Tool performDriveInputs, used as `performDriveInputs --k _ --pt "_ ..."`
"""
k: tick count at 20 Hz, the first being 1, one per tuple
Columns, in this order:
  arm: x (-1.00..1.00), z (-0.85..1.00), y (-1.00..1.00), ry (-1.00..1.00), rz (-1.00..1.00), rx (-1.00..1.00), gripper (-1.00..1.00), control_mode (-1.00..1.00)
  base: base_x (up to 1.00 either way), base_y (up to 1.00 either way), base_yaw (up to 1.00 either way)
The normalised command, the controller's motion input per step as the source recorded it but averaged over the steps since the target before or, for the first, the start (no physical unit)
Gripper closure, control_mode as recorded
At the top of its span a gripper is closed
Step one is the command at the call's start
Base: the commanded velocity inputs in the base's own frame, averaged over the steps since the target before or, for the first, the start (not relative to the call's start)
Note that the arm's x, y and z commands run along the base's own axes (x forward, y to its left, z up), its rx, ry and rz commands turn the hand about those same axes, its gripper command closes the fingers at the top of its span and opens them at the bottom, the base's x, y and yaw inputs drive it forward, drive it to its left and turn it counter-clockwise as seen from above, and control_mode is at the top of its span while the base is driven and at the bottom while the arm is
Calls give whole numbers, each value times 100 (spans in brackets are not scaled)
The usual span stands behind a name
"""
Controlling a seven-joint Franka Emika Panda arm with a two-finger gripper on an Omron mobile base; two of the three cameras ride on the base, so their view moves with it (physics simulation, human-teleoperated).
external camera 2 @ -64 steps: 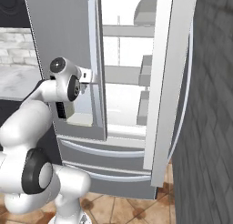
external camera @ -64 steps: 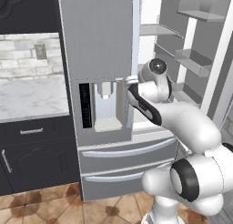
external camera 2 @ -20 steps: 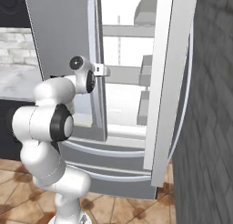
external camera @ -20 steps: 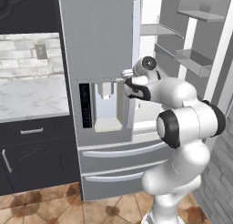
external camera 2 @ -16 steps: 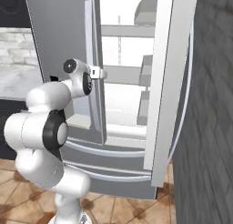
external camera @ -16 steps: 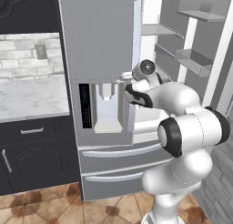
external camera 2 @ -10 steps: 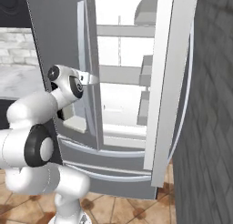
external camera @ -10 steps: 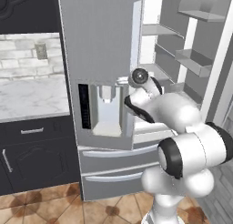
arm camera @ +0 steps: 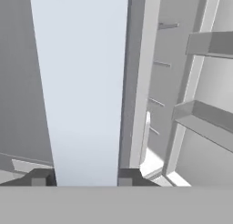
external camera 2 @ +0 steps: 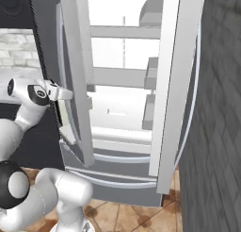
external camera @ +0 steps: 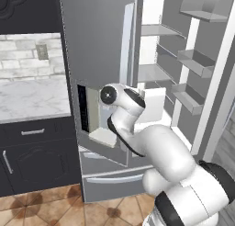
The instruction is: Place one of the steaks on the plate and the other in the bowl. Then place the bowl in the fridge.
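The fridge point(external camera: 96, 41) is tall and grey, and its right door point(external camera: 197, 73) stands wide open, showing door shelves and the white interior point(external camera 2: 122, 75). The left door, with the dispenser panel point(external camera: 92, 112), is swung partly outward. My gripper point(external camera 2: 69, 93) sits at that door's free edge. In the hand view my gripper point(arm camera: 86, 176) has its two dark tips on either side of the pale vertical door handle point(arm camera: 82, 82), closed against it. In the left base view my own arm hides the hand. The steaks, the plate and the bowl are out of view.
A marble counter point(external camera: 32, 96) over dark cabinets point(external camera: 32, 161) lies left of the fridge. The two lower fridge drawers point(external camera: 110, 179) are closed. A grey brick wall point(external camera 2: 216, 108) stands close on the right, just past the open right door. Tiled floor lies below.
The left fridge door has swung outward from nearly closed. My hand has moved left and toward me with the door's edge, and the arm has folded in front of the dispenser.
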Motion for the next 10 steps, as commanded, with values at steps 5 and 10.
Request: performDriveInputs --k 5,10 --pt "-82 0 52 0 -25 -1 100 -100 0 0 0" --pt "-40 0 48 0 -21 -2 100 -100 0 0 0"
